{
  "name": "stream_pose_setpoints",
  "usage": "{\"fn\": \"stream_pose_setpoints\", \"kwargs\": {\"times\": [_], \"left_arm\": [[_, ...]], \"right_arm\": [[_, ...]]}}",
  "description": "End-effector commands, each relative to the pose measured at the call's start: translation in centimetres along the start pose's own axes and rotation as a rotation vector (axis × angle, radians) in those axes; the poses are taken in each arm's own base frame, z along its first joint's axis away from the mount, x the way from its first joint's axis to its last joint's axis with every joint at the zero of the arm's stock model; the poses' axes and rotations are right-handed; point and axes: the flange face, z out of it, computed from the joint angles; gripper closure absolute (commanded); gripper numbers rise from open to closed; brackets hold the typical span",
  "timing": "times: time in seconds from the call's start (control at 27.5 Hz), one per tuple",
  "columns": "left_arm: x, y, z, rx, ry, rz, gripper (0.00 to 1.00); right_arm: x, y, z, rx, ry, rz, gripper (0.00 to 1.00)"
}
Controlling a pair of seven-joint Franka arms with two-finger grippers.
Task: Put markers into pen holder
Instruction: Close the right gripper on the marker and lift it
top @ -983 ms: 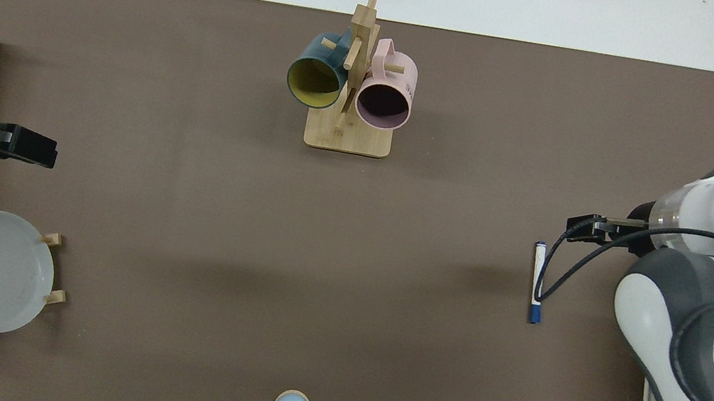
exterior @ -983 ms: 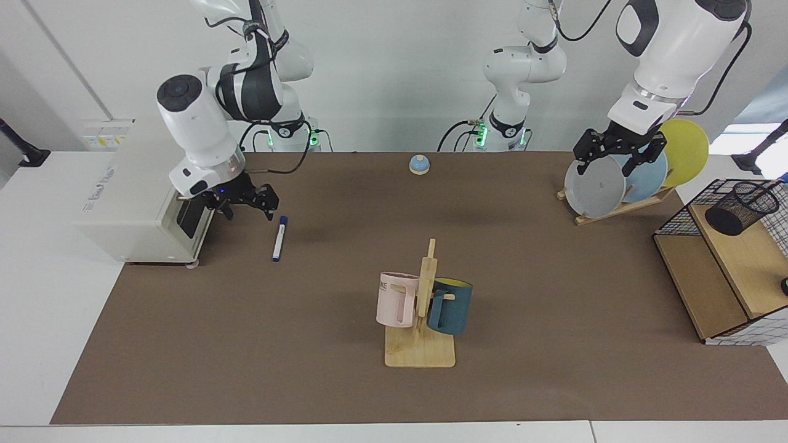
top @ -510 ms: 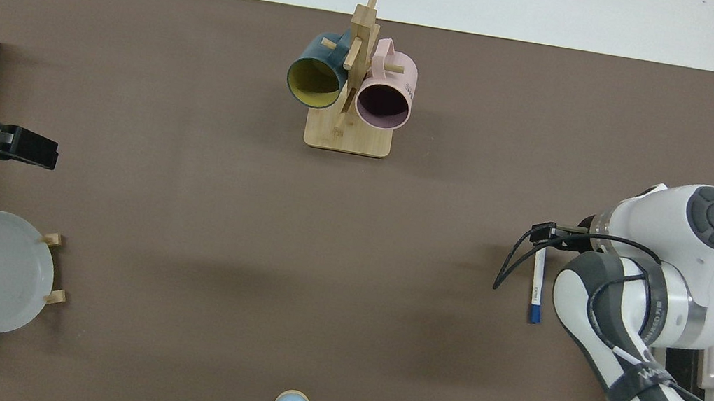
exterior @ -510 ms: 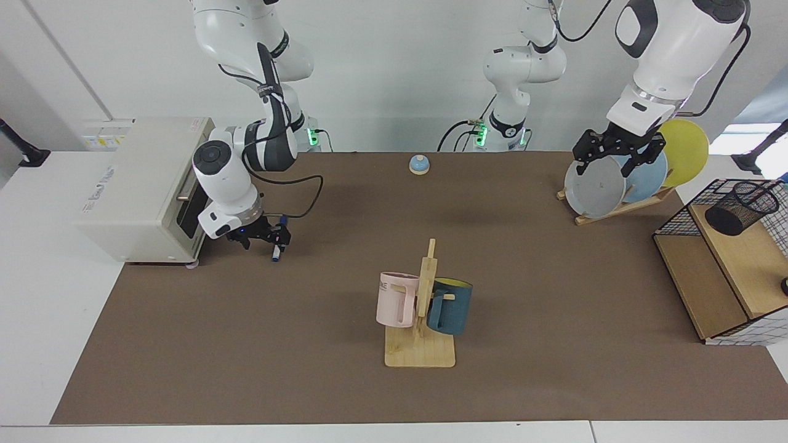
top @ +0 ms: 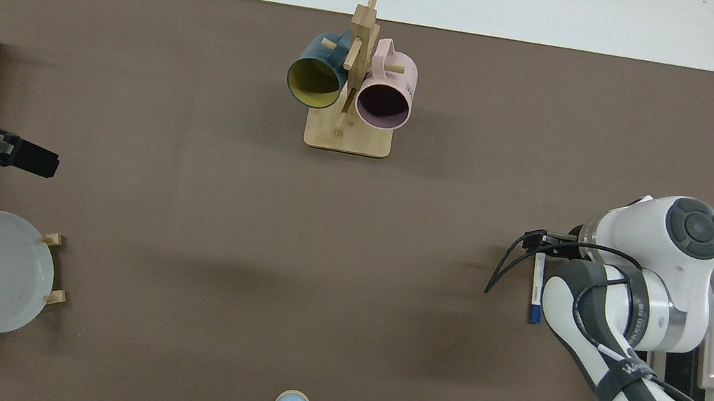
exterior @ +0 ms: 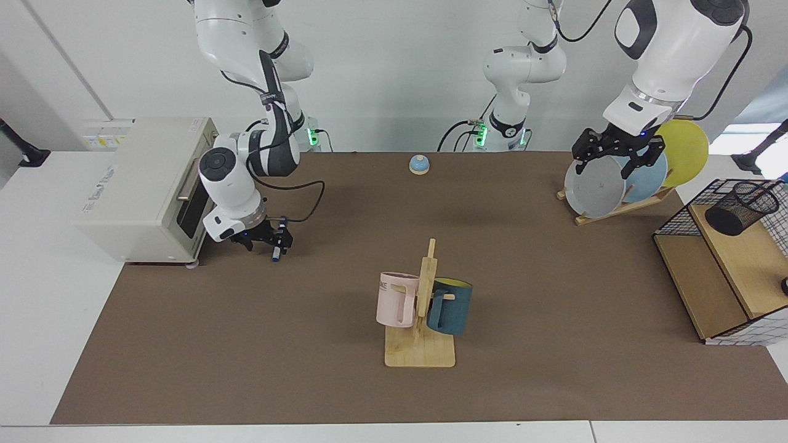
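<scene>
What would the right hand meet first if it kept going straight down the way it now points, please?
Most likely the marker, lying on the brown mat directly under the right hand. The hand is already low over it, near the cap end. Whether they touch yet is unclear from either view.

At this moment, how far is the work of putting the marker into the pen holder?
Nothing is finished: the pen holder on the wire basket's wooden shelf shows no marker in it. In hand: the right gripper is down at the marker, which lies on the brown mat; a firm grip cannot be confirmed. The left gripper waits above the plate rack. Lifting, carrying and dropping remain.
</scene>
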Motion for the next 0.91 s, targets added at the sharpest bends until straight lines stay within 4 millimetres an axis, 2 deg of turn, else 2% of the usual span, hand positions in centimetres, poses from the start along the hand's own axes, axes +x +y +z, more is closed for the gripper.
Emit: {"fn": "stream_pose_setpoints", "kwargs": {"times": [0.0, 0.07, 0.22, 0.25, 0.29, 0.47, 0.58, 0.73, 0.87], "left_arm": [[0.2, 1.2, 0.1, -0.005, 0.02, 0.074, 0.0], [0.1, 1.2, 0.1, -0.006, 0.018, 0.064, 0.0], [0.0, 1.3, 0.2, -0.006, 0.015, 0.078, 0.0], [0.1, 1.4, 0.3, -0.008, 0.014, 0.078, 0.0], [0.0, 1.4, 0.2, -0.008, 0.014, 0.076, 0.0], [0.1, 2.1, 0.2, -0.012, 0.004, 0.087, 0.0], [0.1, 2.3, 0.1, -0.012, 0.002, 0.093, 0.0], [0.2, 2.5, 0.2, -0.013, 0.003, 0.148, 0.0], [0.4, 2.8, 0.2, -0.014, 0.017, 0.244, 0.0]], "right_arm": [[0.0, 0.1, 0.6, 0.009, 0.022, 0.018, 0.17], [0.0, 0.0, 0.5, 0.007, 0.026, 0.009, 0.4], [-0.1, -0.1, 0.7, 0.005, 0.023, 0.012, 0.71], [-0.1, -0.2, 0.7, 0.005, 0.023, 0.009, 0.93], [-0.2, -0.5, 0.7, 0.003, 0.022, 0.005, 1.0], [0.0, -1.4, 0.6, 0.003, 0.019, 0.0, 1.0], [0.2, -1.9, -0.2, 0.003, 0.006, 0.076, 1.0], [0.2, -2.8, -3.2, 0.016, -0.068, 0.184, 1.0], [-1.2, -6.9, -7.2, 0.065, -0.144, 0.3, 1.0]]}}
